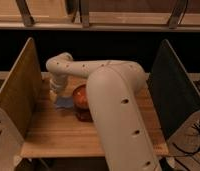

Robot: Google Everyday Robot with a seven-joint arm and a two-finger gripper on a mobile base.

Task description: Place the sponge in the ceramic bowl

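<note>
The arm eats up most of the view and runs off the bottom edge. The ceramic bowl is mostly hidden behind it, with only its left part showing. The gripper is raised over the left of the table, closed. Whether it actually grips the sponge can't be told (though a broad blue piece shows at the fingertips).
</note>
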